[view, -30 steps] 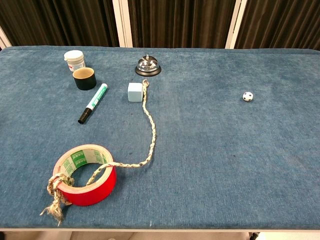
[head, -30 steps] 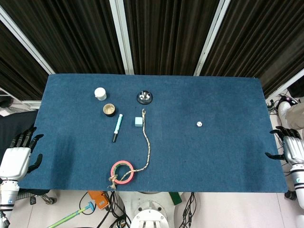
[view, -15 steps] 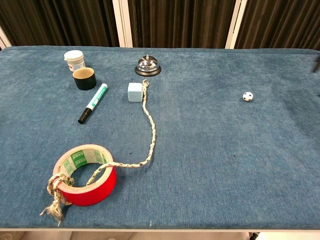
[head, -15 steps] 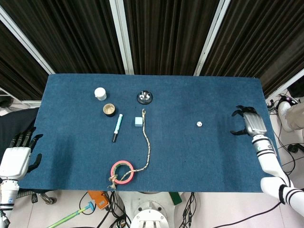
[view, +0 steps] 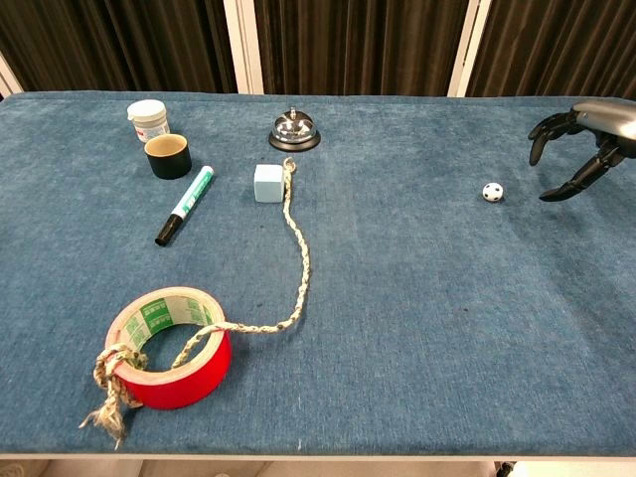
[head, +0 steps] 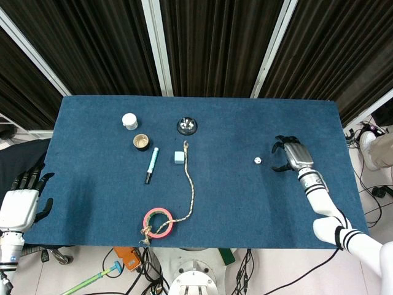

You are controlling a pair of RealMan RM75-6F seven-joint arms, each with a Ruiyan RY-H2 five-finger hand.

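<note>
My right hand [head: 288,154] [view: 586,139] hovers over the blue table, fingers spread and curved down, holding nothing. A small black-and-white ball [head: 258,161] [view: 492,192] lies just to its left, apart from the fingers. My left hand [head: 23,201] hangs off the table's left edge, fingers apart and empty; the chest view does not show it.
A red tape roll [view: 169,346] with a braided rope [view: 296,248] tied through it sits front left. Further back lie a green marker [view: 186,205], a light blue cube [view: 267,183], a bell [view: 294,130], a dark cup [view: 168,156] and a white jar [view: 147,118].
My right hand has swept in from the table's right edge leftward to beside the small ball. The left hand has barely moved.
</note>
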